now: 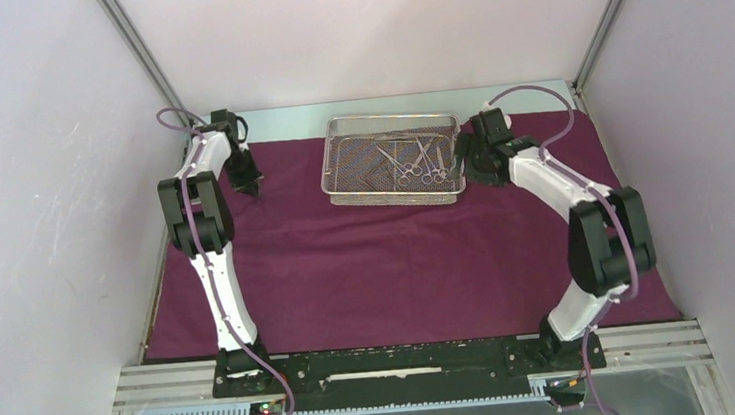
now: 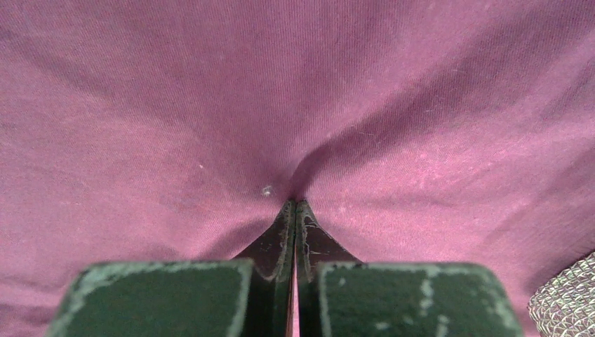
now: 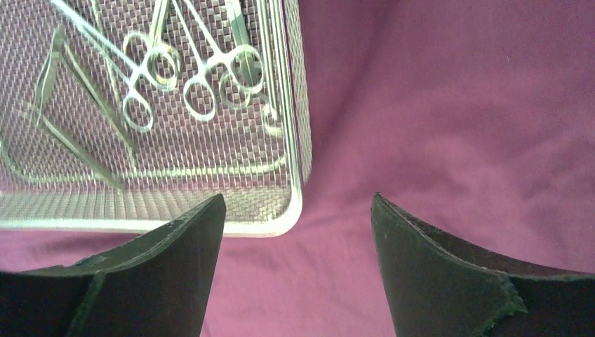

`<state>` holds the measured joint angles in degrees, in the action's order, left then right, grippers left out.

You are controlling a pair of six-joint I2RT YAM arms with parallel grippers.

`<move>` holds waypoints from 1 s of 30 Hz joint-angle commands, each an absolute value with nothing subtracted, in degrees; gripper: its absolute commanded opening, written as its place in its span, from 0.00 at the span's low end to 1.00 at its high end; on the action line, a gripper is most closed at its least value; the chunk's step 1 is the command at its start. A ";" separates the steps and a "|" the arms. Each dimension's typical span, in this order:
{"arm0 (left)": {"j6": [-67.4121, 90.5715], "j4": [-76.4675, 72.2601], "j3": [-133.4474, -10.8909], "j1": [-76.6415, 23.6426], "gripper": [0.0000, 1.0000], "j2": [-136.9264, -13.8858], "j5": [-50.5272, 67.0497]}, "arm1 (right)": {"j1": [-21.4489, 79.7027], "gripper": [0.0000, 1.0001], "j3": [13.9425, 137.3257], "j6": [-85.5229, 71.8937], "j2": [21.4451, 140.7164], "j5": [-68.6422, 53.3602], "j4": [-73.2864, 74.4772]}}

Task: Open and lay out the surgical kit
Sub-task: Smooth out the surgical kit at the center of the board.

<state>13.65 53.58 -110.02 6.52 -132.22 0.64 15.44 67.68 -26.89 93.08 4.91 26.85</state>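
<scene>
Kit (image 1: 370, 162) sits at the far middle of the surface. Its cloth (image 1: 400, 275) is spread flat, and the tray (image 1: 393, 196) stands on the cloth's far part with the instruments (image 1: 418, 163) inside.

Your left claw (image 2: 295, 203) is closed on a small pinch of cloth, left of the tray and apart from it, and creases run in to its tips. Your right claw (image 3: 298, 198) is wide open and empty, just beside the tray's right near corner. One finger is over the near rim and the other is over bare cloth.

What could go wrong, as I judge it:
- If you pull with the left claw, the whole cloth may travel. The tray rides on it, so it would slide or jolt and scatter the steel.
- If you drop the right claw straight down, the finger above the rim will likely strike it and tip or shove the tray.
- The ring handles lie overlapped, so lifting one tool may drag its neighbour out.
- Slim steel lying flat on mesh gives little to pinch, so a grip may slip.

Count:
- Cloth: one.
- Tray: one.
- Claws: two.
- Ring-handled tools: what looks like three.
- Tweezer-like piece (image 3: 95, 96): one.
- Other thin pieces lie at the tray's left, and they overlap too much for a firm total.
</scene>
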 commanded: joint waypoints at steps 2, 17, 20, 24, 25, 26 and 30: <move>14.09 48.51 -109.68 9.36 0.00 -132.01 -5.62 | 13.69 0.81 76.36 -24.24 102.42 6.62 22.26; 15.28 47.55 -110.03 10.14 0.00 -131.25 -3.90 | 14.13 0.35 96.62 -17.92 121.18 1.37 27.50; 15.46 47.55 -109.91 10.28 0.00 -131.21 -3.63 | 14.30 0.24 99.58 -17.06 123.47 0.74 27.46; 15.55 47.55 -110.24 10.28 0.00 -131.46 -3.37 | 14.30 0.14 105.13 -16.17 126.96 0.74 28.86; 15.56 47.55 -110.47 10.36 0.00 -131.65 -3.41 | 14.32 0.13 105.96 -15.91 127.75 0.89 29.11; 15.62 47.55 -110.53 10.38 0.00 -131.78 -3.44 | 14.29 0.12 106.67 -15.64 128.25 1.28 29.04; 15.86 47.76 -111.13 10.39 0.00 -132.21 -3.51 | 13.68 0.07 108.15 -15.09 129.15 1.99 29.47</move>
<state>15.68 50.98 -110.02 8.23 -132.22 1.45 13.96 105.47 -15.22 127.83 1.15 30.89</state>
